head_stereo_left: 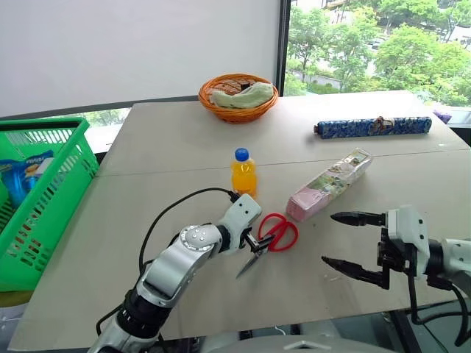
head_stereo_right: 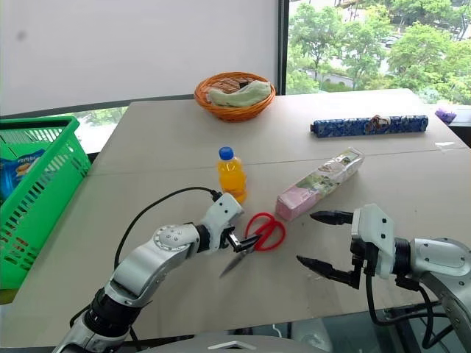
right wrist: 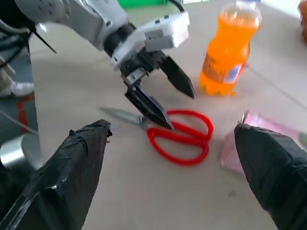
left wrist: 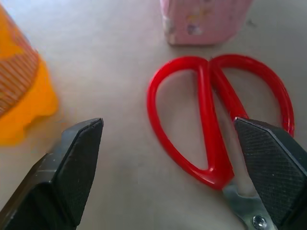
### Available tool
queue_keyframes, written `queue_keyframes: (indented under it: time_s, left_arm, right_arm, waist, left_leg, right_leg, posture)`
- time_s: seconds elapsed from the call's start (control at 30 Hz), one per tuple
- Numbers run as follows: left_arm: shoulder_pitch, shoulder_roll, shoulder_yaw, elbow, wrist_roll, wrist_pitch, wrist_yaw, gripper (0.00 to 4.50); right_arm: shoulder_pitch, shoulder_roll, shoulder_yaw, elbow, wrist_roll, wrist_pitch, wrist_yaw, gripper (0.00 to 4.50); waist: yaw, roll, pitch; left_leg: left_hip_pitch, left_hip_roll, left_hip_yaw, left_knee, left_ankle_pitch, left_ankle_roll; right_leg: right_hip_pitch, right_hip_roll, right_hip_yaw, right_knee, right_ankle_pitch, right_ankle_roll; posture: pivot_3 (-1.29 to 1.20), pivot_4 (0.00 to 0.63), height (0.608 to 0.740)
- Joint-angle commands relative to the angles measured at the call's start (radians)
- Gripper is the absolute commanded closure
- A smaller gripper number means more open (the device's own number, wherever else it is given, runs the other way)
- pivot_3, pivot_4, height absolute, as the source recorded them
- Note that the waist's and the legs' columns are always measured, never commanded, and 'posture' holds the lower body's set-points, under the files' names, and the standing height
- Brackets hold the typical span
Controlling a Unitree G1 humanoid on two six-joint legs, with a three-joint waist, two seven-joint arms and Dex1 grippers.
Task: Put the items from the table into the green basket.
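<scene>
The scissors (head_stereo_left: 278, 234) with red handles lie flat on the table (head_stereo_left: 184, 147), blades pointing toward the front edge. My left gripper (head_stereo_left: 254, 243) is open, low over the scissors' pivot; one finger (left wrist: 273, 167) sits above the pivot, the other (left wrist: 72, 177) over bare table. An orange bottle (head_stereo_left: 243, 173) with a blue cap stands just behind. The pink packet (head_stereo_left: 327, 185) lies slanted to the right of it. My right gripper (head_stereo_left: 329, 238) hangs open right of the scissors, holding nothing. The green basket (head_stereo_left: 44, 213) stands at the far left.
A round orange wicker basket (head_stereo_left: 238, 95) holding a cloth sits at the table's far edge. A long blue patterned bundle (head_stereo_left: 373, 126) lies at the back right. A blue packet (head_stereo_left: 22, 176) rests inside the green basket. The table's front edge runs close below both grippers.
</scene>
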State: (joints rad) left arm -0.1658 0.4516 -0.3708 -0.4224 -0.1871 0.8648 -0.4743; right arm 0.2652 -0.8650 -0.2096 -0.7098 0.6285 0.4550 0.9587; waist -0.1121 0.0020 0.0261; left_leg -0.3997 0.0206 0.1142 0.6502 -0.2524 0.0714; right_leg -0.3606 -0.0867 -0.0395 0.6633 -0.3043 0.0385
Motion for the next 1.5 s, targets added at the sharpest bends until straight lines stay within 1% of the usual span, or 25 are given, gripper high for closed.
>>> queue_keyframes:
  time_s: [0.03, 0.2, 0.3, 0.43, 0.57, 0.67, 0.77, 0.93, 0.97, 1.03, 1.07, 1.13, 1.23, 1.37, 1.5]
  left_arm:
    - [0.003, -0.049, -0.014, -0.021, 0.035, 0.026, 0.068, 0.05]
    - [-0.001, -0.121, 0.033, -0.002, 0.025, 0.046, 0.107, 0.05]
    - [-0.011, -0.145, 0.067, -0.001, 0.010, 0.061, 0.110, 0.05]
    - [-0.029, -0.133, 0.053, 0.035, 0.051, 0.069, 0.126, 0.05]
    - [-0.038, -0.160, 0.068, 0.051, 0.060, 0.097, 0.165, 0.05]
    - [-0.034, -0.138, 0.031, 0.052, 0.070, 0.100, 0.151, 0.05]
    - [-0.026, -0.113, -0.003, 0.037, 0.071, 0.132, 0.141, 0.05]
    - [-0.013, -0.126, 0.013, 0.020, 0.068, 0.221, 0.175, 0.05]
    - [-0.007, -0.125, 0.013, 0.014, 0.065, 0.231, 0.176, 0.27]
    - [-0.001, -0.122, 0.011, 0.006, 0.062, 0.245, 0.177, 0.85]
    - [0.002, -0.116, 0.006, 0.003, 0.061, 0.252, 0.175, 1.38]
    - [0.007, -0.113, 0.009, -0.005, 0.055, 0.254, 0.170, 2.17]
    - [0.013, -0.113, 0.019, -0.015, 0.045, 0.258, 0.167, 2.17]
    - [0.031, -0.090, 0.030, -0.028, 0.044, 0.222, 0.158, 2.17]
    - [0.075, -0.070, 0.068, -0.071, 0.026, 0.206, 0.144, 2.17]
  right_arm:
    - [0.041, -0.037, -0.068, -0.083, 0.025, 0.082, -0.049, 0.00]
    - [0.068, -0.028, -0.100, -0.103, 0.028, 0.082, -0.062, 0.00]
    - [0.070, -0.024, -0.110, -0.099, 0.038, 0.084, -0.063, 0.00]
    - [0.064, -0.023, -0.086, -0.088, 0.008, 0.065, -0.062, 0.00]
    - [0.049, -0.012, -0.075, -0.082, -0.001, 0.063, -0.073, 0.00]
    - [0.037, -0.004, -0.068, -0.071, -0.013, 0.060, -0.076, 0.00]
    - [0.037, -0.003, -0.066, -0.058, -0.025, 0.052, -0.070, 0.00]
    - [0.026, 0.000, -0.065, -0.045, -0.034, 0.044, -0.065, 0.00]
    - [0.024, 0.001, -0.066, -0.044, -0.033, 0.045, -0.065, 0.00]
    - [0.022, 0.000, -0.066, -0.043, -0.028, 0.050, -0.061, 0.00]
    - [0.027, -0.011, -0.066, -0.043, -0.022, 0.064, -0.053, 0.00]
    - [0.041, -0.033, -0.068, -0.041, -0.032, 0.072, -0.035, 0.00]
    - [0.044, -0.038, -0.071, -0.027, -0.053, 0.058, -0.031, 0.00]
    - [0.004, -0.017, -0.067, -0.007, -0.052, 0.042, -0.043, 0.00]
    - [-0.011, -0.007, -0.055, 0.000, -0.053, 0.040, -0.039, 0.00]
  waist:
    - [-0.002, 0.000, 0.000]
    - [-0.013, -0.001, 0.000]
    - [-0.019, -0.001, -0.001]
    - [-0.026, -0.001, -0.001]
    - [-0.032, -0.002, -0.001]
    - [-0.037, -0.002, -0.001]
    - [-0.040, -0.002, -0.002]
    - [-0.042, -0.002, -0.003]
    - [-0.042, -0.002, -0.003]
    - [-0.042, -0.002, -0.003]
    - [-0.042, -0.002, -0.003]
    - [-0.042, -0.002, -0.003]
    - [-0.042, -0.002, -0.003]
    - [-0.044, -0.002, -0.002]
    - [-0.044, -0.002, -0.002]
  left_leg:
    - [0.000, 0.000, 0.000, 0.000, 0.000, 0.000]
    - [0.000, 0.000, 0.000, 0.001, 0.000, 0.001]
    - [0.000, 0.000, 0.000, 0.001, -0.001, 0.003]
    - [0.000, 0.000, 0.000, 0.001, -0.001, 0.003]
    - [0.000, 0.000, 0.000, 0.001, -0.001, 0.003]
    - [0.000, 0.000, 0.000, 0.002, -0.001, 0.003]
    - [0.001, 0.000, 0.000, 0.002, -0.001, 0.003]
    - [0.001, 0.000, 0.000, 0.002, -0.001, 0.003]
    - [0.001, 0.000, 0.000, 0.002, -0.001, 0.003]
    - [0.001, 0.001, 0.000, 0.002, -0.001, 0.003]
    - [0.001, 0.001, 0.000, 0.001, -0.001, 0.003]
    - [0.001, 0.001, 0.000, 0.001, -0.001, 0.003]
    - [0.001, 0.001, 0.000, 0.001, -0.001, 0.003]
    - [0.001, 0.001, 0.000, 0.001, -0.001, 0.003]
    - [0.002, 0.002, 0.000, 0.000, -0.001, 0.003]
  right_leg:
    - [0.000, 0.000, 0.000, 0.000, 0.000, 0.000]
    - [0.000, 0.000, 0.000, 0.000, 0.000, 0.000]
    - [0.000, 0.001, 0.000, 0.000, 0.000, 0.000]
    - [0.000, 0.001, 0.000, 0.000, 0.000, 0.000]
    - [0.001, 0.002, 0.000, 0.000, 0.000, 0.000]
    - [0.001, 0.002, 0.000, 0.000, 0.000, 0.001]
    - [0.002, 0.002, 0.000, 0.001, 0.000, 0.001]
    - [0.002, 0.002, 0.000, 0.000, 0.000, 0.000]
    - [0.002, 0.003, 0.000, 0.000, 0.000, 0.000]
    - [0.002, 0.003, 0.000, 0.000, 0.000, 0.000]
    - [0.002, 0.003, 0.000, 0.000, 0.000, 0.000]
    - [0.002, 0.003, 0.000, 0.000, 0.000, 0.000]
    - [0.002, 0.003, 0.000, 0.000, 0.000, 0.000]
    - [0.002, 0.003, 0.000, 0.000, 0.000, 0.000]
    - [0.001, 0.003, 0.001, 0.000, 0.000, 0.000]
  posture:
    - [-0.35, 0.020, 0.740]
    - [-0.36, 0.019, 0.740]
    - [-0.36, 0.015, 0.740]
    - [-0.35, 0.015, 0.740]
    - [-0.35, 0.008, 0.740]
    - [-0.35, 0.008, 0.740]
    - [-0.35, 0.012, 0.740]
    - [-0.35, 0.018, 0.740]
    - [-0.34, 0.022, 0.740]
    - [-0.34, 0.022, 0.740]
    - [-0.34, 0.022, 0.740]
    - [-0.33, 0.026, 0.740]
    - [-0.33, 0.026, 0.740]
    - [-0.33, 0.031, 0.740]
    - [-0.31, 0.035, 0.740]
